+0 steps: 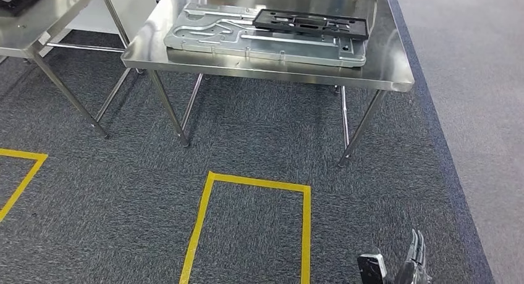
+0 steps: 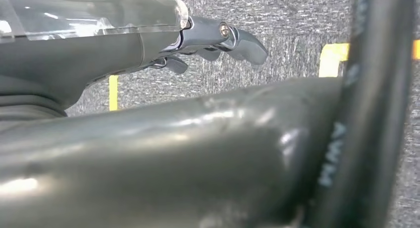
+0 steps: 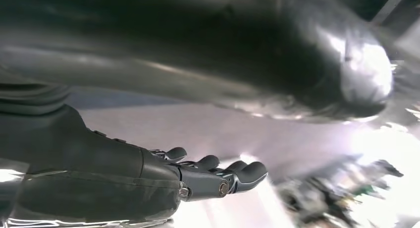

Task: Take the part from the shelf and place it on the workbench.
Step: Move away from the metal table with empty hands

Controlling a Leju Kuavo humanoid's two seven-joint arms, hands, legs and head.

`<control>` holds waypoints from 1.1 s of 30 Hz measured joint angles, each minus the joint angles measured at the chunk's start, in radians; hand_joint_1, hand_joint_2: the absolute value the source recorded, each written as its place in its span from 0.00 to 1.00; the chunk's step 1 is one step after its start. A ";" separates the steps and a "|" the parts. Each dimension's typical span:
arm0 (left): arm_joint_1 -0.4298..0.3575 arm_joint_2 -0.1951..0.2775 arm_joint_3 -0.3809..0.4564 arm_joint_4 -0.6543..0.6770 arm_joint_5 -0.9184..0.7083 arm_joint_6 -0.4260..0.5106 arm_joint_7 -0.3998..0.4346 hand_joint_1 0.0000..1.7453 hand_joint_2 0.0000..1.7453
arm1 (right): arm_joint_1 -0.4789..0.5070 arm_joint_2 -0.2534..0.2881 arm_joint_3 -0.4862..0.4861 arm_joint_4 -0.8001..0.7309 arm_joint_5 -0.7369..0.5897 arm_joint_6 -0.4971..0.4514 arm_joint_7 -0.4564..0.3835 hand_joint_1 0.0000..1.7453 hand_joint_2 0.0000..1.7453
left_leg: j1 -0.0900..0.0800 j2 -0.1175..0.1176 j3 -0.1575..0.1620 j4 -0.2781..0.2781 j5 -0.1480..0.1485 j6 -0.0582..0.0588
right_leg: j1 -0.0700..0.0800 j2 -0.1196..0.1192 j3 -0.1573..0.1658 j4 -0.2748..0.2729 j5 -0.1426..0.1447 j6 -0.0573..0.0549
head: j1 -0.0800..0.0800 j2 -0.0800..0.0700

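1. Black part [image 1: 312, 23]: a flat, slotted frame at upper centre of the head view. It lies on top of a larger grey metal panel [image 1: 247, 40], which rests on the steel worktop [image 1: 395, 74]. Its long axis runs roughly left to right across the frame, tilted slightly down toward the right.
2. No shelf can be made out. If this black frame is the task's part, it already sits on the worktop, so the placing looks done (a judgement, not seen).
3. Right hand [image 1: 411, 268]: at the lower right of the head view, low beside the body, well apart from the part. The part lies up and to the left of it. Its fingers point upward in the frame and hold nothing.
4. In the right wrist view the fingers [image 3: 247, 172] are extended, loosely side by side and slightly bent. They clamp on nothing, so the hand reads as open and idle.
5. Left hand [image 2: 218, 42]: in the left wrist view it hangs over the grey carpet [image 2: 297, 29], near a strip of yellow tape [image 2: 113, 92]. The thumb and fingers are loosely bent, apart, and empty.
6. Which hand is nearer the part cannot be told, since the left hand's place relative to the worktop is unclear.
7. Floor: a yellow taped rectangle [image 1: 210, 200] lies before the worktop at lower centre. A second worktop [image 1: 37, 40] stands at upper left.
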 joint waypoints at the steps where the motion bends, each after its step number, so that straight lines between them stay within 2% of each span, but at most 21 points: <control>1: 0.000 0.000 0.005 0.000 0.001 0.001 -0.002 0.00 0.00 | -0.005 0.001 -0.030 0.039 -0.014 0.000 -0.013 0.00 0.00 | -0.001 0.000 -0.003 0.003 0.003 -0.005 | 0.001 0.000 0.003 -0.015 -0.007 -0.006 | 0.000 0.000; 3: 0.002 0.002 0.012 0.000 0.004 0.002 -0.004 0.00 0.00 | -0.015 0.002 -0.080 0.108 -0.028 0.000 -0.034 0.00 0.00 | -0.001 -0.001 -0.012 0.016 -0.004 -0.017 | -0.003 -0.001 0.000 -0.025 -0.007 -0.020 | 0.000 0.000; 4: 0.004 0.004 0.016 0.000 0.007 0.003 -0.005 0.00 0.00 | -0.027 0.003 -0.104 0.149 -0.033 0.000 -0.055 0.00 0.00 | 0.001 -0.002 -0.023 0.039 -0.023 -0.022 | -0.005 -0.002 -0.003 -0.027 -0.002 -0.027 | 0.000 0.000; 7: 0.007 0.006 0.029 0.000 0.013 0.010 -0.013 0.00 0.00 | -0.089 0.003 -0.213 0.326 -0.042 0.004 -0.159 0.00 0.00 | 0.006 -0.005 -0.092 0.212 -0.128 -0.035 | -0.003 -0.002 -0.017 -0.027 0.010 -0.040 | 0.000 0.000; 8: 0.008 0.006 0.032 0.000 0.014 0.014 -0.016 0.00 0.00 | -0.111 0.001 -0.259 0.392 -0.042 0.010 -0.192 0.00 0.00 | 0.007 -0.005 -0.111 0.266 -0.149 -0.037 | -0.001 -0.003 -0.021 -0.026 0.012 -0.040 | 0.000 0.000; 9: 0.009 0.006 0.035 0.000 0.016 0.018 -0.019 0.00 0.00 | -0.133 -0.004 -0.308 0.458 -0.041 0.018 -0.217 0.00 0.00 | 0.007 -0.005 -0.115 0.289 -0.150 -0.037 | 0.000 -0.004 -0.025 -0.024 0.013 -0.040 | 0.000 0.000; 10: 0.010 0.006 0.038 0.000 0.018 0.022 -0.021 0.00 0.00 | -0.152 -0.010 -0.354 0.520 -0.039 0.028 -0.230 0.00 0.00 | 0.007 -0.005 -0.100 0.272 -0.131 -0.036 | 0.000 -0.005 -0.027 -0.021 0.014 -0.040 | 0.000 0.000; 13: 0.012 0.007 0.050 0.000 0.025 0.034 -0.030 0.00 0.00 | -0.203 -0.036 -0.465 0.690 -0.023 0.064 -0.222 0.00 0.00 | 0.005 -0.006 0.011 0.081 -0.050 -0.020 | 0.004 -0.003 -0.030 -0.014 0.014 -0.037 | 0.000 0.000; 15: 0.011 0.008 0.057 0.000 0.030 0.040 -0.037 0.00 0.00 | -0.230 -0.053 -0.518 0.787 -0.010 0.097 -0.199 0.00 0.00 | 0.000 -0.006 0.049 0.007 -0.039 -0.010 | 0.005 -0.002 -0.034 -0.011 0.018 -0.029 | 0.000 0.000; 18: 0.011 0.008 0.066 0.000 0.034 0.047 -0.043 0.00 0.00 | -0.259 -0.079 -0.574 0.905 0.022 0.166 -0.101 0.00 0.00 | 0.002 -0.007 0.051 -0.017 -0.029 0.001 | 0.007 -0.005 -0.035 -0.014 0.021 -0.011 | 0.000 0.000; 19: 0.011 0.007 0.070 0.000 0.035 0.052 -0.045 0.00 0.00 | -0.266 -0.089 -0.586 0.939 0.041 0.184 -0.047 0.00 0.00 | 0.005 -0.008 0.054 -0.028 -0.021 0.007 | 0.008 -0.005 -0.041 0.001 0.008 -0.006 | 0.000 0.000; 20: 0.010 0.006 0.073 0.000 0.037 0.059 -0.047 0.00 0.00 | -0.272 -0.099 -0.596 0.972 0.063 0.200 0.017 0.00 0.00 | 0.009 -0.010 0.056 -0.038 -0.013 0.013 | 0.007 -0.004 -0.057 0.037 -0.018 -0.001 | 0.000 0.000; 22: 0.008 0.000 0.080 0.000 0.046 0.081 -0.049 0.00 0.00 | -0.278 -0.115 -0.605 1.029 0.104 0.231 0.144 0.00 0.00 | 0.010 -0.016 0.050 -0.041 -0.006 0.020 | 0.001 0.000 -0.115 0.160 -0.087 0.006 | 0.000 0.000; 23: 0.008 -0.004 0.083 0.000 0.050 0.092 -0.049 0.00 0.00 | -0.281 -0.122 -0.607 1.053 0.123 0.248 0.206 0.00 0.00 | 0.010 -0.021 0.045 -0.039 -0.005 0.020 | -0.002 0.001 -0.142 0.219 -0.110 0.010 | 0.000 0.000; 24: 0.008 -0.009 0.088 0.000 0.053 0.100 -0.049 0.00 0.00 | -0.283 -0.128 -0.607 1.075 0.141 0.265 0.262 0.00 0.00 | 0.010 -0.027 0.042 -0.035 -0.005 0.020 | -0.005 0.001 -0.156 0.251 -0.115 0.014 | 0.000 0.000; 25: 0.009 -0.014 0.092 0.000 0.057 0.104 -0.048 0.00 0.00 | -0.284 -0.132 -0.607 1.094 0.157 0.285 0.311 0.00 0.00 | 0.010 -0.034 0.039 -0.030 -0.005 0.018 | -0.009 0.002 -0.152 0.246 -0.099 0.017 | 0.000 0.000; 26: 0.008 -0.019 0.097 0.001 0.060 0.106 -0.047 0.00 0.00 | -0.285 -0.135 -0.607 1.109 0.173 0.308 0.353 0.00 0.00 | 0.012 -0.043 0.037 -0.024 -0.007 0.015 | -0.013 0.006 -0.129 0.204 -0.068 0.020 | 0.000 0.000; 28: 0.006 -0.026 0.104 0.001 0.068 0.105 -0.043 0.00 0.00 | -0.286 -0.140 -0.604 1.134 0.200 0.354 0.409 0.00 0.00 | 0.012 -0.059 0.029 -0.007 -0.014 0.005 | -0.020 0.036 -0.064 0.075 -0.008 0.022 | 0.000 0.000; 30: 0.003 -0.030 0.108 0.001 0.071 0.103 -0.038 0.00 0.00 | -0.288 -0.142 -0.598 1.153 0.220 0.394 0.428 0.00 0.00 | 0.010 -0.073 0.016 0.009 -0.019 -0.008 | -0.021 0.062 -0.034 0.009 0.005 0.018 | 0.000 0.000; 31: 0.002 -0.031 0.110 0.001 0.072 0.102 -0.036 0.00 0.00 | -0.290 -0.142 -0.593 1.160 0.229 0.412 0.430 0.00 0.00 | 0.010 -0.081 0.010 0.013 -0.019 -0.015 | -0.019 0.063 -0.034 0.006 0.000 0.013 | 0.000 0.000; 33: 0.003 -0.031 0.116 0.001 0.075 0.100 -0.034 0.00 0.00 | -0.295 -0.142 -0.582 1.170 0.247 0.447 0.427 0.00 0.00 | 0.013 -0.088 0.002 0.019 -0.019 -0.026 | -0.020 0.045 -0.036 0.005 0.003 0.000 | 0.000 0.000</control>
